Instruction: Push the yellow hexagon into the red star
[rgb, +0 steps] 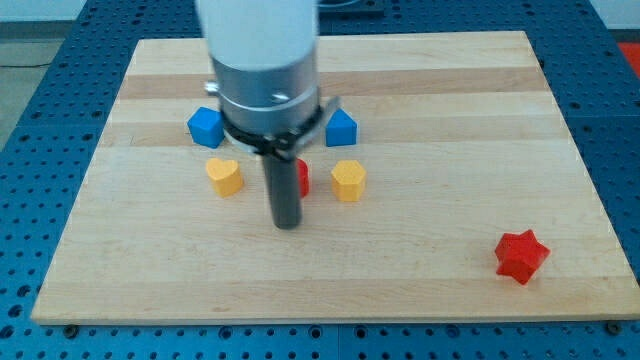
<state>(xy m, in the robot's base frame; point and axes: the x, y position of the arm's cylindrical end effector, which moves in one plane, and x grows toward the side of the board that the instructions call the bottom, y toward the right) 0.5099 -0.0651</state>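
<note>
The yellow hexagon sits near the board's middle. The red star lies far off at the view's lower right. My tip rests on the board, below and to the left of the yellow hexagon, a short gap apart. The rod hides most of a red block just left of the hexagon.
A yellow heart-shaped block lies left of my tip. A blue block sits above it. Another blue block sits above the hexagon. The wooden board ends at a blue perforated table.
</note>
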